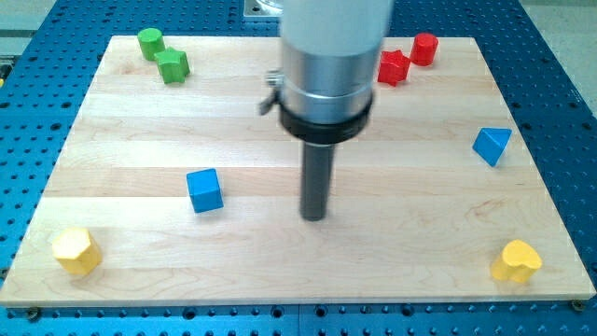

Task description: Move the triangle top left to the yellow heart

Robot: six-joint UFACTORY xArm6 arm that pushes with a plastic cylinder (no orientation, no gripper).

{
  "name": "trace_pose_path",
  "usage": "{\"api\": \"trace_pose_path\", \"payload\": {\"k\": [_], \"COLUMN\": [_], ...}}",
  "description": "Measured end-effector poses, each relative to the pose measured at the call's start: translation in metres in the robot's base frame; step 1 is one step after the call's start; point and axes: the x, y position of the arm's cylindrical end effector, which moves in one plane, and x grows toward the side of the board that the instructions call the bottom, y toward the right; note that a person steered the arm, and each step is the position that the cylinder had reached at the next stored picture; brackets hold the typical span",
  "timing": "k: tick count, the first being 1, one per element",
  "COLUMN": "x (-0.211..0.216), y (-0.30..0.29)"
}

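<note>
Eight blocks sit on the worktop (280, 271): my tip (313, 217), a bare rod without jaws, rests mid-board right of the blue cube (204, 189), well apart from the blue triangle (492, 146) and yellow heart (516, 261) at the view's right.

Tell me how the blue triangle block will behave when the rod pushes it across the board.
The blue triangle looks rigid and small, so it should probably slide rather than bend. Its flat faces suggest it won't roll, but an off-centre push against a slanted side may spin it. The wooden board looks smooth, so it likely glides easily. My tip stands well to its left, apart.
</note>
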Motion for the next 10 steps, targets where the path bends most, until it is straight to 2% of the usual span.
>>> {"api": "trace_pose_path", "payload": {"k": [1,2,5,6,8,9,10], "x": [-0.001,-0.024,-0.031,-0.087,-0.148,-0.126,-0.094], "y": [-0.05,-0.051,-0.089,-0.021,0.204,0.27,0.257]}}
